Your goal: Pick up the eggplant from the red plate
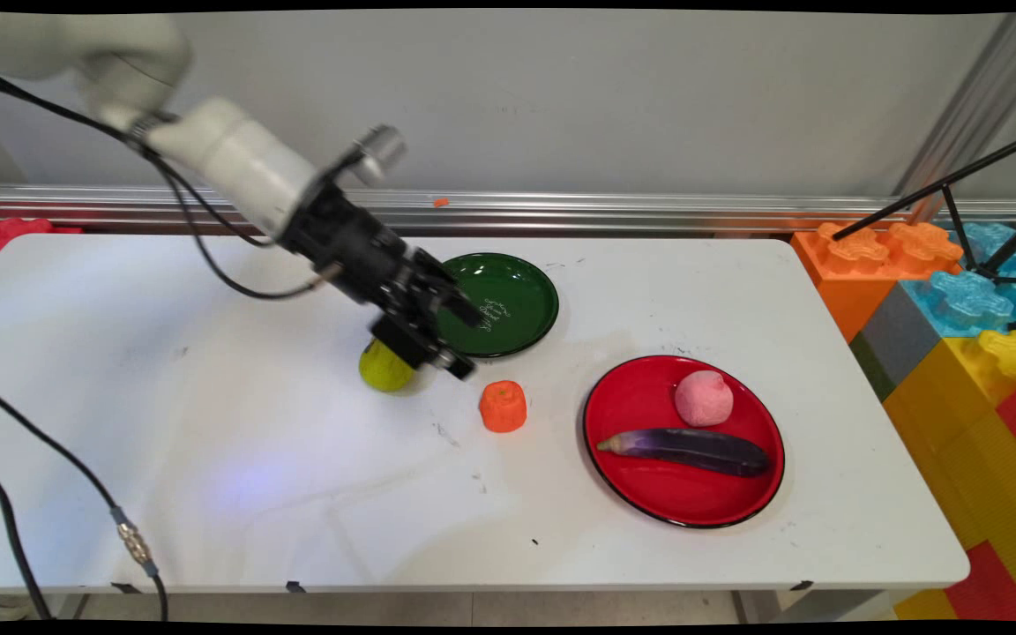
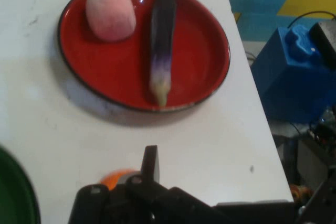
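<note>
Red plate point(image 1: 640, 498) holds eggplant point(image 1: 684, 448), pink fruit point(image 1: 703, 398).

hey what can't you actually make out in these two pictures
- Yellow-green round fruit: main view, upper part hidden by the black two-finger gripper.
- Gripper's fingers: open or shut unclear in both views.
- Orange ridged toy fruit: hand view, mostly behind the linkage.
- Glossy green plate: hand view, cut off by the left edge.
</note>
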`<state>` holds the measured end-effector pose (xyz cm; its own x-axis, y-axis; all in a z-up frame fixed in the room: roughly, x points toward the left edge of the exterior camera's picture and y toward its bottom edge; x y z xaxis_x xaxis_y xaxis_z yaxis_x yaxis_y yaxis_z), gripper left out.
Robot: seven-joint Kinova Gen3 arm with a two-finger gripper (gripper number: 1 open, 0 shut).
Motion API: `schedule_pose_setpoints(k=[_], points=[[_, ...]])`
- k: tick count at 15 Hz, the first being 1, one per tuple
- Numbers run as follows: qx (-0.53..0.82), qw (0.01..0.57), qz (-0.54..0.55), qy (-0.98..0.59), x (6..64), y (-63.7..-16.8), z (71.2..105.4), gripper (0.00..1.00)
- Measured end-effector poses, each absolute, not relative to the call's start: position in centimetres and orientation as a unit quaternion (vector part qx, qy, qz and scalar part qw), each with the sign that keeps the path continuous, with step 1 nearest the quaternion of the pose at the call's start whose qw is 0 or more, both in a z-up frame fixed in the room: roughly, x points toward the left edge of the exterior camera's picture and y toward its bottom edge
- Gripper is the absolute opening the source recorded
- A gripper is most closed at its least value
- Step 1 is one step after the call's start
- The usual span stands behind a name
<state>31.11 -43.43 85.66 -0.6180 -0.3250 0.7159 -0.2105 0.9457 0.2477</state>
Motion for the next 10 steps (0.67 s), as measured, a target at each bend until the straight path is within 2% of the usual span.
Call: schedule_pose_setpoints(k=[10], points=[[0.090,0.432,-0.046,-0.896,19.5,-45.1,78.5,1.00]])
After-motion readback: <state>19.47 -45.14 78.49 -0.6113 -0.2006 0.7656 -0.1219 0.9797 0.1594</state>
